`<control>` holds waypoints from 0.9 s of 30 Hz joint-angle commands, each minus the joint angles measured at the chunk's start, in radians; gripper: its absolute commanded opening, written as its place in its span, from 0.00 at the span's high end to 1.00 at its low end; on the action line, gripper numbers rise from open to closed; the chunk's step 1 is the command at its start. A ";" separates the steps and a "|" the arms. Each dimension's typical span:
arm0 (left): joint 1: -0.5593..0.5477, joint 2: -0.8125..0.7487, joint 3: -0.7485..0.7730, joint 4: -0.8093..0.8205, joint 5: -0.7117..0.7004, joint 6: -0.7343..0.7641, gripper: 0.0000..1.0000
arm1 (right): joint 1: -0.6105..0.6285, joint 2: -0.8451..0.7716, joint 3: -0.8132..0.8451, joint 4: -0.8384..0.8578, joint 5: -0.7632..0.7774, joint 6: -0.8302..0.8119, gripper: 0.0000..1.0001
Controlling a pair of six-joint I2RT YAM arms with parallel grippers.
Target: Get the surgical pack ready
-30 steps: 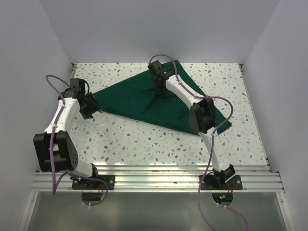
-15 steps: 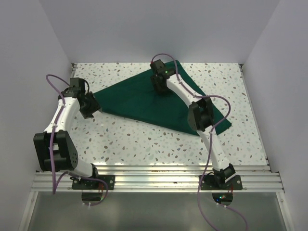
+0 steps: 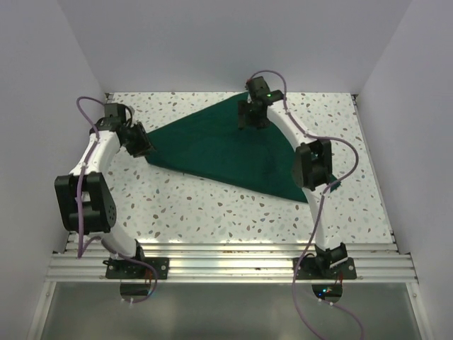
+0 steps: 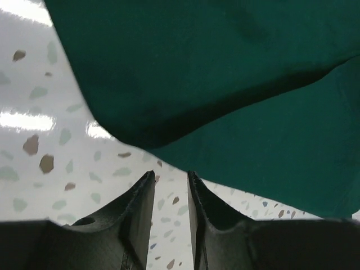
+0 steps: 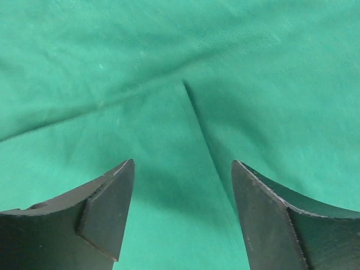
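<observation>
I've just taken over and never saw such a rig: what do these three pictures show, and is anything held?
Two white robot arms are bolted at the near edge of a speckled table. The overhead picture looks down from behind them; the other two come from a camera on each wrist. On the table lies the surgical pack, a dark green drape in a rough triangle. The left gripper sits at its left corner, jaws slightly apart, nothing between them. The right gripper is over its far part, jaws wide, empty. Nothing is held.
</observation>
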 commanded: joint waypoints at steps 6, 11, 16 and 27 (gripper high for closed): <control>0.005 0.220 0.186 0.095 0.156 0.106 0.85 | -0.230 -0.377 -0.261 0.001 -0.341 0.148 0.52; 0.004 0.316 0.244 0.072 0.182 0.123 0.89 | -0.354 -0.535 -0.601 0.124 -0.460 0.225 0.75; 0.002 0.375 0.278 0.038 0.183 0.146 0.90 | -0.373 -0.575 -0.759 0.127 -0.455 0.200 0.81; 0.002 0.447 0.267 -0.021 0.137 0.181 0.89 | -0.373 -0.560 -0.853 0.187 -0.495 0.229 0.83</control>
